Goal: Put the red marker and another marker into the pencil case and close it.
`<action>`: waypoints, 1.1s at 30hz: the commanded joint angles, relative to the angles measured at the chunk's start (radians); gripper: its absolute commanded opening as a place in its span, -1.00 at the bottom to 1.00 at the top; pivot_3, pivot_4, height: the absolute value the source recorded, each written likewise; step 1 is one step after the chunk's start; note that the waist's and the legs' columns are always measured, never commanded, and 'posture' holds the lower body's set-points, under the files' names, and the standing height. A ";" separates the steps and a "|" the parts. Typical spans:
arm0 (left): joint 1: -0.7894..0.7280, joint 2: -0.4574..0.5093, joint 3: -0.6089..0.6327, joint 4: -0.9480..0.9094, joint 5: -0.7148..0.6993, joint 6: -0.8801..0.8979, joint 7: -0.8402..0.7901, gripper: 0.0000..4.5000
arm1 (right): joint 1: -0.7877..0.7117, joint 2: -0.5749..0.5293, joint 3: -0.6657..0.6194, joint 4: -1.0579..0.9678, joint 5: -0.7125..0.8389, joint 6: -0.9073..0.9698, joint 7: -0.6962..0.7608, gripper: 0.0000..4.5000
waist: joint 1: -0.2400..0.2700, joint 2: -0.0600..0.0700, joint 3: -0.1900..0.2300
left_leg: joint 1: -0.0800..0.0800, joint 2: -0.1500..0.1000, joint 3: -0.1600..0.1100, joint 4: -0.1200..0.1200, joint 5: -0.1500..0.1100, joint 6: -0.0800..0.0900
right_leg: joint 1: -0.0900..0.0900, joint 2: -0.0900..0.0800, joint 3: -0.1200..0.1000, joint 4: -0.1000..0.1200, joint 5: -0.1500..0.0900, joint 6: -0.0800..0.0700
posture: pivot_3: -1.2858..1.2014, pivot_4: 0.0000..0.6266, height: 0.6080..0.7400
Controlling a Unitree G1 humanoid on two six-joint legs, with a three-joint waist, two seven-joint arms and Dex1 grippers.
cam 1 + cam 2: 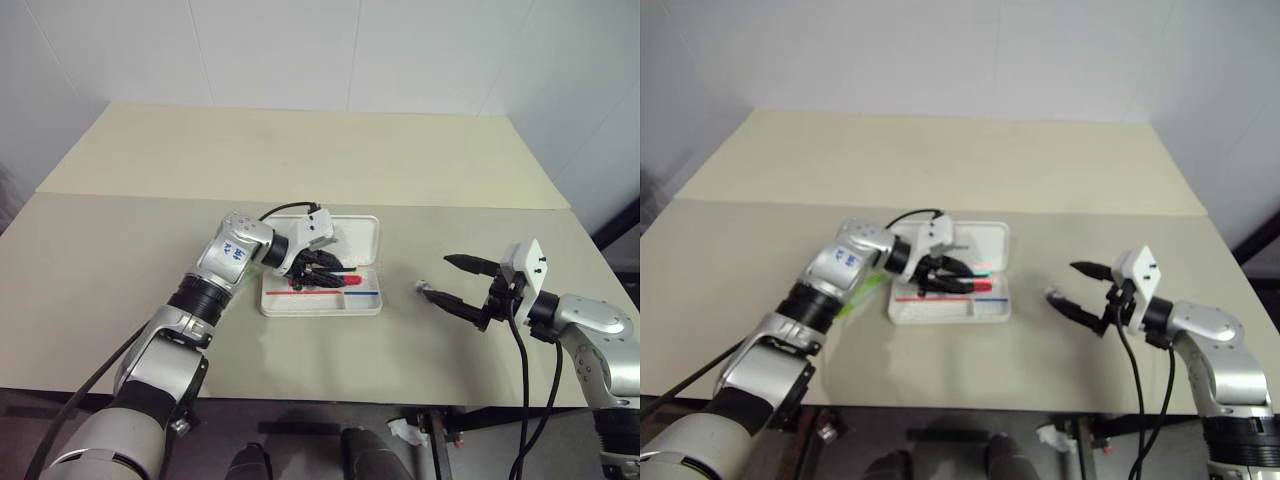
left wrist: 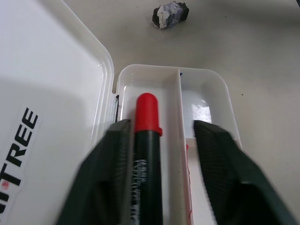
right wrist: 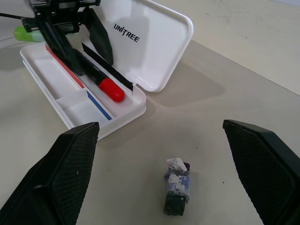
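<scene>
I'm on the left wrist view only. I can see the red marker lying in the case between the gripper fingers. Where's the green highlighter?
Observer: The green highlighter lies on the table outside the pencil case, on the robot's left side of it.
Operator: What about the right gripper?
Observer: The right gripper hangs open and empty off to the right of the case.
Operator: And the small dark lump I see past the case?
Observer: It sits on the table just ahead of the right gripper, in line with the gap between its fingers, not gripped.
</scene>
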State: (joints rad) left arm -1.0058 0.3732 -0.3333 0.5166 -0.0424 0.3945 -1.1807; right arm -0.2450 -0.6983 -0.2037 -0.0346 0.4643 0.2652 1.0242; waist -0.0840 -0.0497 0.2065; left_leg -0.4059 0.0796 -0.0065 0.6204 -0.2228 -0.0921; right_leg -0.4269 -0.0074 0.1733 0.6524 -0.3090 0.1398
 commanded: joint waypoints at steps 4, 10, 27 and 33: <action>0.005 0.007 0.004 -0.110 -0.019 0.025 -0.036 0.99 | -0.003 -0.007 -0.023 -0.017 0.014 -0.013 -0.003 1.00 | 0.000 0.000 0.000 | 0.000 0.000 0.000 0.000 0.000 0.000 | 0.000 0.000 0.000 0.000 0.000 0.000 | 0.03 -0.52 1.00; 0.052 0.027 0.040 -0.304 -0.055 0.122 -0.013 0.99 | 0.006 -0.009 -0.032 -0.044 0.046 -0.012 0.026 1.00 | -0.001 0.000 0.000 | 0.000 0.000 0.000 -0.001 0.000 0.000 | 0.000 0.000 0.000 0.000 0.000 0.000 | 0.03 -0.52 1.00; 0.368 0.285 0.360 -0.812 -0.095 0.592 0.369 0.99 | 0.019 -0.039 0.001 -0.054 0.064 -0.043 0.121 1.00 | -0.004 0.000 0.000 | 0.001 0.000 0.000 0.003 0.000 0.000 | 0.001 0.000 0.001 0.001 0.000 0.001 | 0.03 -0.52 1.00; 0.560 0.387 0.457 -0.785 -0.141 0.569 0.366 0.99 | -0.060 -0.037 0.031 0.037 0.038 -0.074 0.159 1.00 | -0.010 0.000 0.000 | 0.001 0.000 0.000 0.003 0.000 0.000 | 0.001 0.000 0.000 0.000 -0.002 -0.003 | 0.03 -0.52 1.00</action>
State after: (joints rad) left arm -0.4496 0.7449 0.0773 -0.2595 -0.1618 0.9785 -0.8204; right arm -0.2869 -0.7249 -0.1591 0.0020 0.5030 0.2172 1.1711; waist -0.0937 -0.0501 0.2067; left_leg -0.4047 0.0798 -0.0066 0.6239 -0.2228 -0.0921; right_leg -0.4254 -0.0078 0.1738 0.6527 -0.3109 0.1359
